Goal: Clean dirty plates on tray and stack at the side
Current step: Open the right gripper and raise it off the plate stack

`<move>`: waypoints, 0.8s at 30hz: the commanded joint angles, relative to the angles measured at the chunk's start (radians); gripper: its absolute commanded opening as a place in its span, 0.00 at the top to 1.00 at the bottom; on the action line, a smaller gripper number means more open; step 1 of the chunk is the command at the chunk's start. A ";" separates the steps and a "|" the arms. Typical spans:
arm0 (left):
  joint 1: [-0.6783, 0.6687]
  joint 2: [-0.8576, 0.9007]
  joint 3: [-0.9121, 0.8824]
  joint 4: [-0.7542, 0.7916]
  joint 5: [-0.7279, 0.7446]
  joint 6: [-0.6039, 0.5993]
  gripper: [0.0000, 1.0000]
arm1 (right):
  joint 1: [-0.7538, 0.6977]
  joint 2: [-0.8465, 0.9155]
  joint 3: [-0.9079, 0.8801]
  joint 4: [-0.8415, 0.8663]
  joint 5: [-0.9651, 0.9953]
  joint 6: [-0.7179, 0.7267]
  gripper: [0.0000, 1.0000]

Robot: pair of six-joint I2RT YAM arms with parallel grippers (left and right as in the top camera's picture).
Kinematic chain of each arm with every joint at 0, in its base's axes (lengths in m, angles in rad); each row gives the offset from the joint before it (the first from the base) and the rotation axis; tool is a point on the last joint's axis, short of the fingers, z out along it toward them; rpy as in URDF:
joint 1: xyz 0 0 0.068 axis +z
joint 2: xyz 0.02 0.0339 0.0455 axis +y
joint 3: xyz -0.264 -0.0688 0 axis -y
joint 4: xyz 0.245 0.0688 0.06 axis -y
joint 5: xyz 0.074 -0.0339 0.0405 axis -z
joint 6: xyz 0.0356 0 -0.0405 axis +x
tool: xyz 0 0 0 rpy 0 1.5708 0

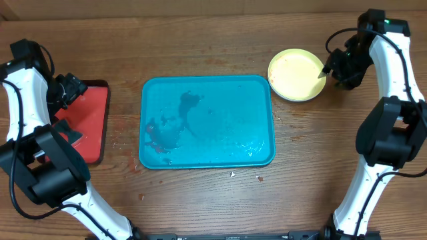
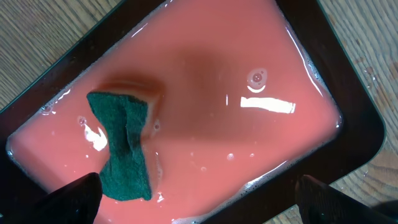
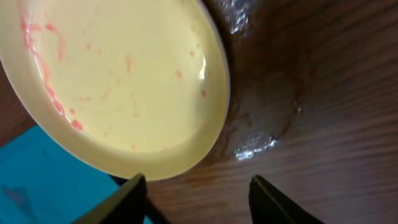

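— Overhead?
— Fixed high, facing straight down. Far enough to take in most of the surface (image 1: pixel 200 47), with the teal tray (image 1: pixel 227 100) at centre.
— Left wrist?
— Close above the red tray (image 2: pixel 329 62) by the left edge, looking nearly straight down, left claw (image 2: pixel 202 202) fringing the bottom of frame. Shares that tray with the overhead.
— Right wrist?
— Closer still, angled down at the yellow-green plate (image 3: pixel 124 81) toward the far right corner, right claw (image 3: pixel 196 199) at the bottom. Catches a teal tray corner at lower left. Shares both with the overhead.
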 commanded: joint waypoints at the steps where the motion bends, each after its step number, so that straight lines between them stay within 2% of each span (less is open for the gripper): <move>1: -0.001 -0.021 0.019 -0.002 0.005 0.008 0.00 | 0.016 -0.154 0.007 -0.054 -0.024 -0.056 0.44; 2: -0.001 -0.021 0.019 -0.002 0.005 0.008 0.00 | 0.021 -0.182 0.007 -0.077 -0.023 -0.061 0.27; 3: -0.001 -0.021 0.019 -0.002 0.005 0.008 0.00 | 0.028 -0.208 0.007 -0.100 -0.024 -0.063 0.00; 7: -0.001 -0.021 0.019 -0.002 0.005 0.008 0.00 | 0.079 -0.306 0.007 -0.193 -0.022 -0.120 0.00; 11: -0.001 -0.021 0.019 -0.002 0.005 0.008 0.00 | 0.150 -0.388 0.007 -0.268 -0.019 -0.119 0.00; 20: -0.001 -0.021 0.019 -0.002 0.005 0.008 0.00 | 0.328 -0.459 0.007 -0.275 -0.034 -0.106 0.00; 24: -0.001 -0.021 0.019 -0.002 0.005 0.008 0.00 | 0.364 -0.458 0.007 -0.275 -0.117 -0.080 0.00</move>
